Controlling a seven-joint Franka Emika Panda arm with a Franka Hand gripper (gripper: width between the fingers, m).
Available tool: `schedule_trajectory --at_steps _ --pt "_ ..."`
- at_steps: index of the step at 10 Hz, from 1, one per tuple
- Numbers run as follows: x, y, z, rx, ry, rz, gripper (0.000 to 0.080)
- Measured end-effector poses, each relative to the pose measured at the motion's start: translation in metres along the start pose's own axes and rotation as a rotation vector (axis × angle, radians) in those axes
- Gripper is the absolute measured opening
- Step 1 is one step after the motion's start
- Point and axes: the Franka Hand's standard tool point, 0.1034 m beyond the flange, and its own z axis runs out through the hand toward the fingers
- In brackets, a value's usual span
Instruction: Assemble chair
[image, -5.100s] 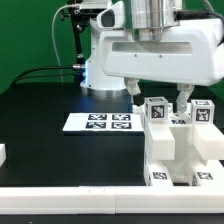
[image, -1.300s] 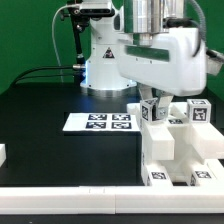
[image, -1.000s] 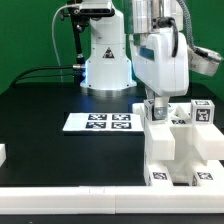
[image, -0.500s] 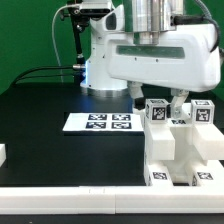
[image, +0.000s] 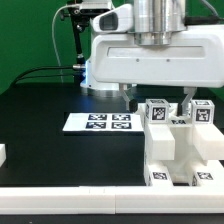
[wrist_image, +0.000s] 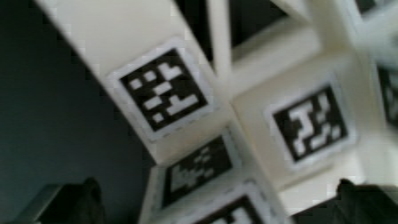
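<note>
The chair (image: 182, 150) is a chunky white block structure with black-and-white tags at the exterior view's right. Two tagged cubes sit on top of it: one (image: 157, 110) under my hand and one (image: 201, 111) further right. My gripper (image: 158, 97) hangs just above the nearer cube, open and empty, with one finger on each side of it and clear of it. In the wrist view the tagged white parts (wrist_image: 169, 85) fill the frame, blurred. My gripper (wrist_image: 214, 205) shows there as two dark fingertips (wrist_image: 71, 200) set far apart.
The marker board (image: 100, 122) lies flat on the black table, left of the chair. A small white piece (image: 3, 154) sits at the exterior view's left edge. The arm's white base (image: 100, 55) stands at the back, in front of a green backdrop.
The hand swivelled over the chair's nearer cube and has turned back square to the camera. Since half a second ago the fingers stand wider apart, clear of the cube.
</note>
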Motion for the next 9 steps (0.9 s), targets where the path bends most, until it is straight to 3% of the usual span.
schedule_trajectory --at_steps 3,4,5,6,9 --pt "0.0003 -0.0008 0.0007 -0.005 0.005 -0.034 0.0649" --pt "0.0000 -0.0011 0.0011 -0.003 0.004 0.025 0.0530" --pt "0.0001 -0.0004 0.0013 -0.004 0.005 0.132 0.0332" --pt "0.0009 0.0029 0.0009 -0.007 0.001 0.231 0.0264" --pt "0.0011 0.0037 0.0026 -0.010 -0.005 0.739 0.0264"
